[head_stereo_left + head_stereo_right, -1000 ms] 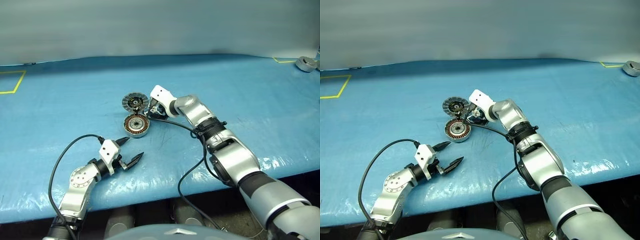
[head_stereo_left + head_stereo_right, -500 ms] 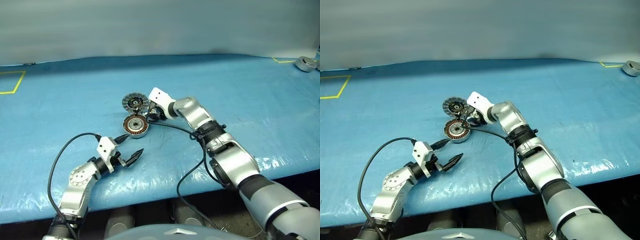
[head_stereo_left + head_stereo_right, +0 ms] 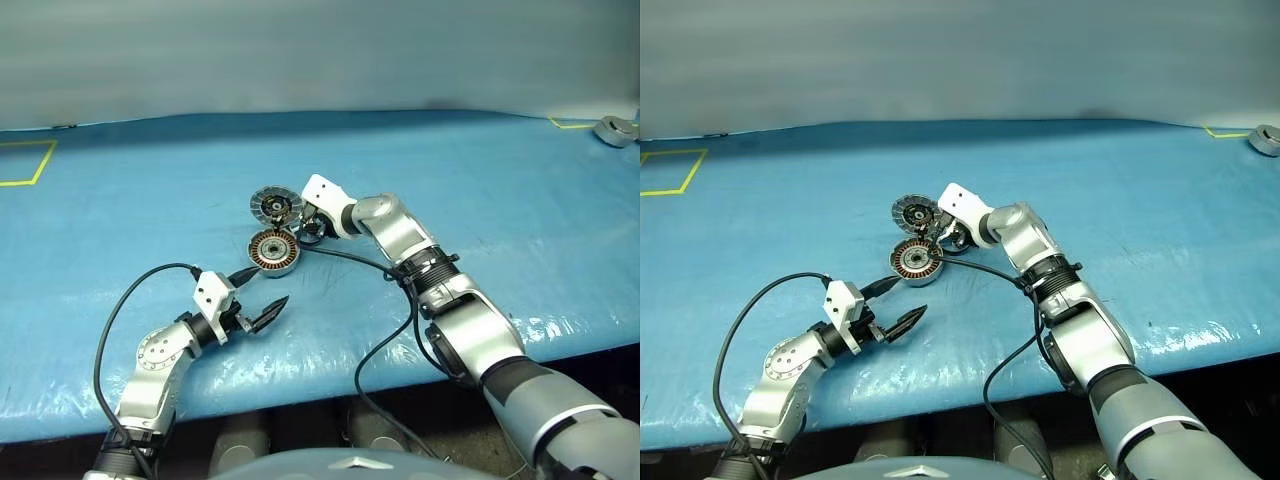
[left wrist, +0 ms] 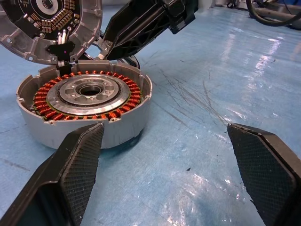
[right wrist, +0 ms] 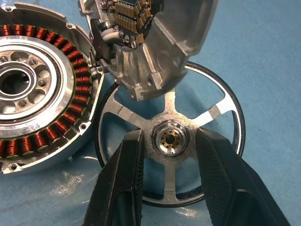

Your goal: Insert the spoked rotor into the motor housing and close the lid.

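The motor housing (image 3: 272, 250) lies mid-table, its copper windings showing around a grey centre. Its lid (image 3: 275, 206) stands swung open at the far side, inner face showing. Just right of the housing, the spoked rotor (image 5: 170, 109) lies flat on the blue cover, partly under the lid's edge. My right gripper (image 5: 170, 134) reaches down over the rotor. Its fingers (image 5: 124, 179) pass through the spoke gaps on either side of the hub, with a narrow gap left on each side. My left gripper (image 3: 268, 286) hovers wide open and level, nearer than the housing (image 4: 84, 101).
A separate grey metal puck (image 3: 612, 130) sits at the far right corner. Yellow tape (image 3: 25, 165) marks a square at the far left. Black cables (image 3: 372, 345) trail from both wrists to the table's near edge. The blue table cover (image 3: 500, 200) stretches right.
My right gripper's jaws have narrowed from wide apart to close around the rotor's hub. The left gripper has barely moved. The rotor, housing and lid lie as before.
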